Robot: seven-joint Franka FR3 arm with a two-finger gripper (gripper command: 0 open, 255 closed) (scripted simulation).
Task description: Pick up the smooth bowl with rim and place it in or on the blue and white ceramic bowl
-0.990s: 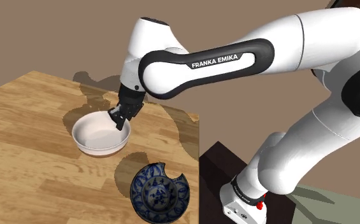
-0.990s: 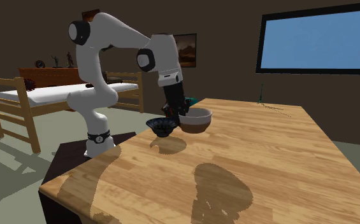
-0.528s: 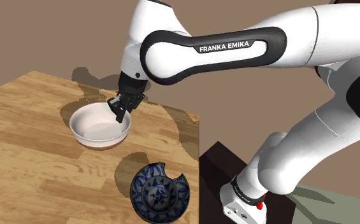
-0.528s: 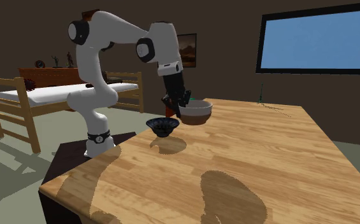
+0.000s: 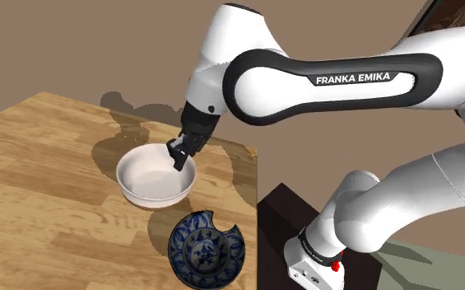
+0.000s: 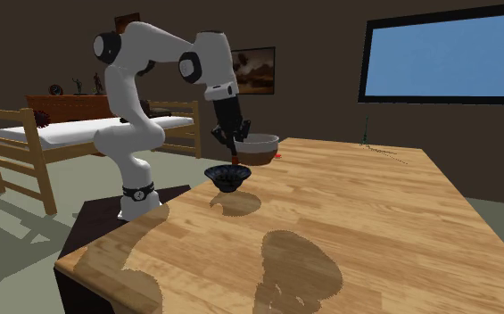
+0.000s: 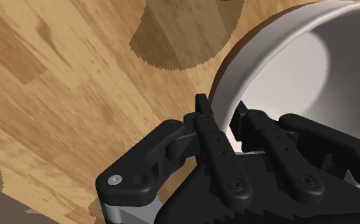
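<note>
The white bowl [image 5: 150, 178] is clamped at its rim by the jaws and held above the worktop [image 5: 41, 189], near the blue-patterned bowl [image 5: 207, 247].

Shoulder view beside stand [image 5: 276, 203] over table [image 5: 41, 189]; second exterior faces arm [image 6: 152, 43].

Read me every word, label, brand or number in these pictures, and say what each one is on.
"FRANKA EMIKA": white letters on the dark band of the arm's forearm.
Small marks on the dark ring at the arm's base: too small to read.
No text on the white bowl or the blue and white bowl.
</note>
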